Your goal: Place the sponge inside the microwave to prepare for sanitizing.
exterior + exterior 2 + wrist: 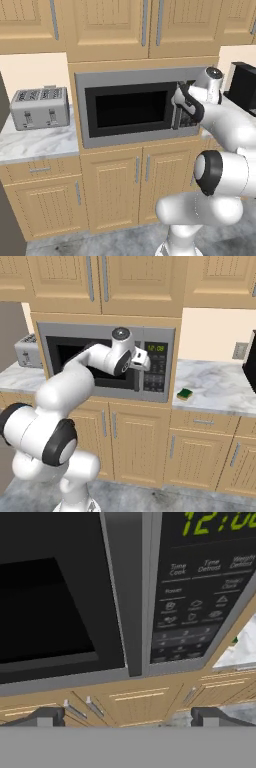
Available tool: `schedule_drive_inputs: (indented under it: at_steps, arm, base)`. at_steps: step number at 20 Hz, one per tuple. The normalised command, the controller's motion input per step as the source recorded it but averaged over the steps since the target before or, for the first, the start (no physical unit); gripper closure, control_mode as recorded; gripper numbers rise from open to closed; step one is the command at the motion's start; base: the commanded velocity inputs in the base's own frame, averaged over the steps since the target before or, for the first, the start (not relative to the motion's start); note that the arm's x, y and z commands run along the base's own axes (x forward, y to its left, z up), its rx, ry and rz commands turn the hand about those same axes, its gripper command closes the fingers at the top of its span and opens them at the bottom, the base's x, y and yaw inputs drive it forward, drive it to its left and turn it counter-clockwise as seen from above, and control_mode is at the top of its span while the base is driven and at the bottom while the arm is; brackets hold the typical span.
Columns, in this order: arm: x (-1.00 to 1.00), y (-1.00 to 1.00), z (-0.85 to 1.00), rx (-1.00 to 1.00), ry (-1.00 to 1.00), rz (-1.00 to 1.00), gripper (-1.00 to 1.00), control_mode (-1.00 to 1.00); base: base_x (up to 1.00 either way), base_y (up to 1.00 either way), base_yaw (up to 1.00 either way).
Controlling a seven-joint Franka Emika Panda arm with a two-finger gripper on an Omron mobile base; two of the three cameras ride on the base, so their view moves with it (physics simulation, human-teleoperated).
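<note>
Gripper (125,717) spread wide and empty up at the closed microwave (107,361) door's handle edge — the sponge (185,393) sits on the marble surface (220,388) near its front edge, just beside the microwave — down and right of the gripper.

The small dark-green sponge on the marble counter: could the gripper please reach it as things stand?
Probably yes. The small dark-green sponge lies alone on the marble counter, nothing covering it. The open gripper, holding nothing, sits at the grey-silver microwave's door edge, left of it.
</note>
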Motion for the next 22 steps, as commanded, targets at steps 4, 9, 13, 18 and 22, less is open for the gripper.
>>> schedule_drive_inputs:
  at_steps: [4, 9, 13, 18, 22]
  arm:
    - [0.39, -0.02, -0.13, 0.0, -0.01, 0.0, -1.0, -1.0]
    - [0.38, -0.03, -0.15, 0.0, -0.01, 0.0, -1.0, -1.0]
    - [0.26, -0.06, -0.16, 0.0, -0.02, 0.0, -1.0, -1.0]
    - [0.26, -0.04, -0.11, 0.0, -0.04, 0.0, -1.0, -1.0]
    - [0.21, -0.09, -0.2, 0.0, -0.01, 0.0, -1.0, -1.0]
  base:
    - [0.0, 0.0, 0.0]
    - [0.0, 0.0, 0.0]
    - [0.0, 0.0, 0.0]
    - [0.0, 0.0, 0.0]
    - [0.0, 0.0, 0.0]
